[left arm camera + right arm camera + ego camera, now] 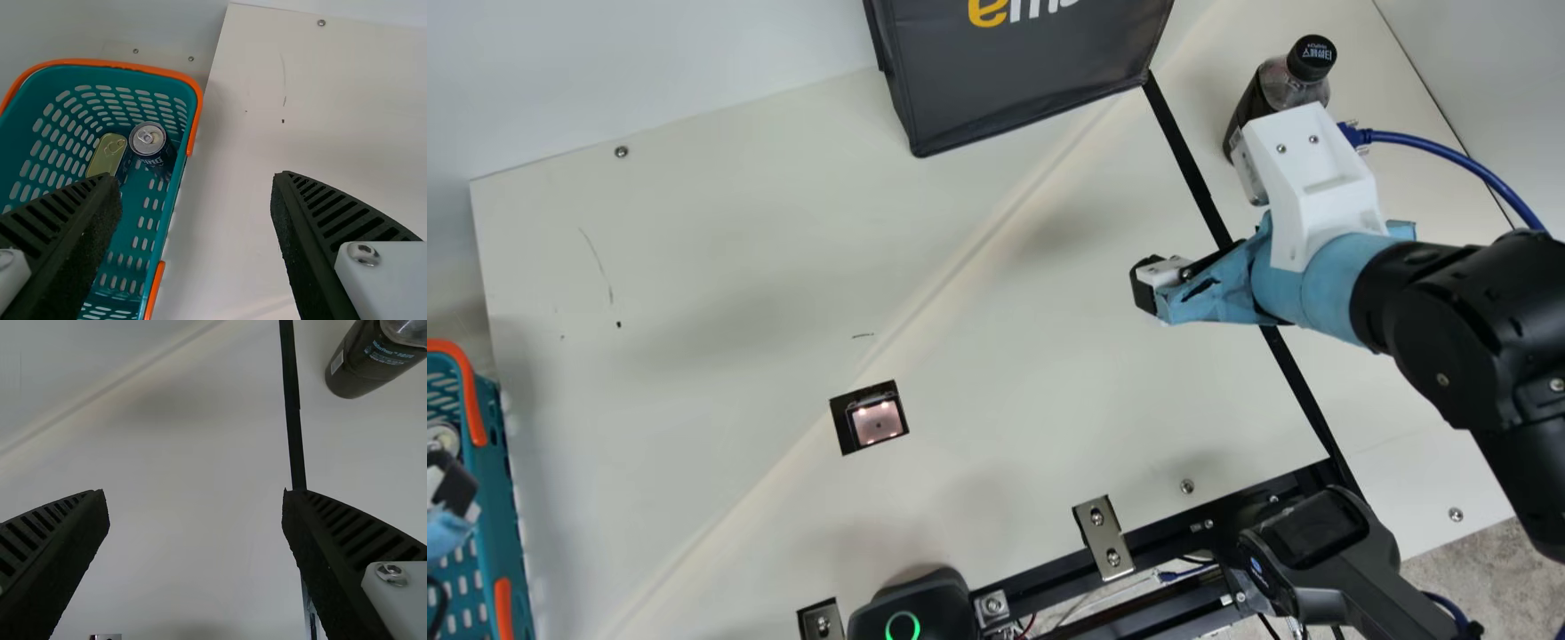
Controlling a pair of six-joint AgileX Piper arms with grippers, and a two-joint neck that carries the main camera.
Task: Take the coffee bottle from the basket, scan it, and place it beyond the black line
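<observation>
At the main view's upper right, the coffee bottle (1258, 100) stands past the black line (1187, 169), partly behind my white mount (1316, 182); grey bag (1014, 76) top centre, basket (502, 524) lower left; my left claw (452, 487) and right claw (1209, 289) gape.

Left arm (443, 536): fingers (458, 485) wide apart | right arm (1449, 324): fingers (1144, 290) wide apart

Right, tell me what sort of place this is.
Probably a robot workbench mocked up as a checkout: a lit scanner window is set into the table, a basket stands beside it, and a robot arm hangs above.
</observation>
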